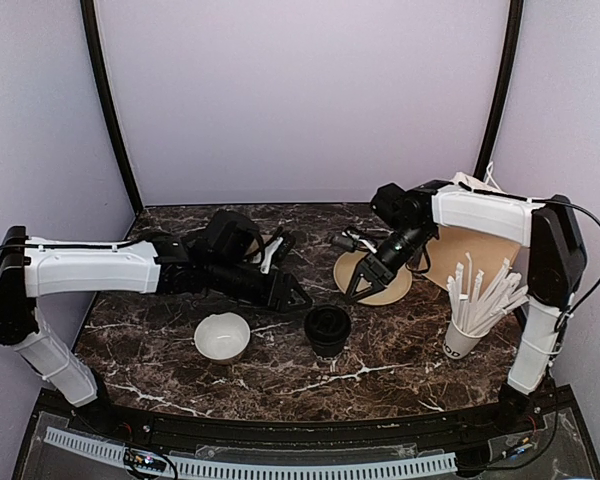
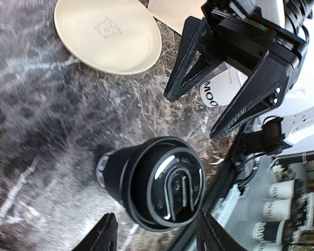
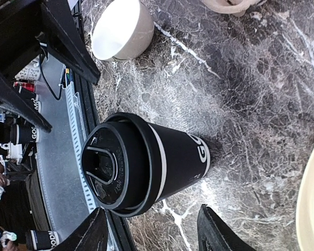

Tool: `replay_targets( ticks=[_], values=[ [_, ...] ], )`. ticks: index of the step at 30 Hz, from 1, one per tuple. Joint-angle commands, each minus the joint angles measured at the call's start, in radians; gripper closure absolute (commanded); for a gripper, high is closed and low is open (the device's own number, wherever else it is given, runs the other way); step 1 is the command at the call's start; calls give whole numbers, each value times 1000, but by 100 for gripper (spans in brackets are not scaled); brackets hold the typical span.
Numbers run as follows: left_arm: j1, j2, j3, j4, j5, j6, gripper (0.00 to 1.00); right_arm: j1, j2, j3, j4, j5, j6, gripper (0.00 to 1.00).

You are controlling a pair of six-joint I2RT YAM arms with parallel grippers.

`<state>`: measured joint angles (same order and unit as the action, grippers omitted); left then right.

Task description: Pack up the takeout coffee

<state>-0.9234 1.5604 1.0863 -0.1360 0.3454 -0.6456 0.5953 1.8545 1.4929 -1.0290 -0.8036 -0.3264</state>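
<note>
A dark, white-veined marble tabletop [image 1: 400,350] is backed by plain lilac walls. The takeout coffee [image 1: 327,328], a tapered black paper cup with white lettering, is stood upright at lower centre, long axis vertical, and is capped by its round black lid [image 3: 107,167]. A smooth white bowl [image 1: 222,336] is seen to its left, a white cup [image 1: 460,340] filled with straws [image 1: 485,295] at lower right, and a tan plate [image 1: 395,285] above. The jaws of the left gripper [image 3: 70,104] and right gripper [image 2: 191,117] are held apart, clear of the cup.

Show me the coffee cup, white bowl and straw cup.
coffee cup [image 3: 174,159], right wrist view, side wall.
white bowl [image 1: 221,333], top view, inside.
straw cup [image 1: 462,342], top view, side wall.
</note>
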Motion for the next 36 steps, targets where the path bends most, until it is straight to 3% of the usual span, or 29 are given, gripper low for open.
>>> replay_targets(
  ticks=[1,8,13,16,26,36],
  values=[
    [1,-65,31,-42,-94,226,46,-15,-77,59,-32,49,-46,42],
    [-11,-80,132,-161,-102,677,40,-93,-295,19,42,96,-101,38],
    [-32,60,386,-433,-200,826,22,-142,-467,-84,119,120,-123,32],
    [-50,163,526,-569,-228,897,20,-165,-533,-123,140,128,-123,30],
    [-113,372,735,-739,-207,919,17,-237,-625,-194,184,126,-106,28],
    [-154,428,747,-767,-249,901,19,-241,-601,-186,187,87,-106,28]
  ],
)
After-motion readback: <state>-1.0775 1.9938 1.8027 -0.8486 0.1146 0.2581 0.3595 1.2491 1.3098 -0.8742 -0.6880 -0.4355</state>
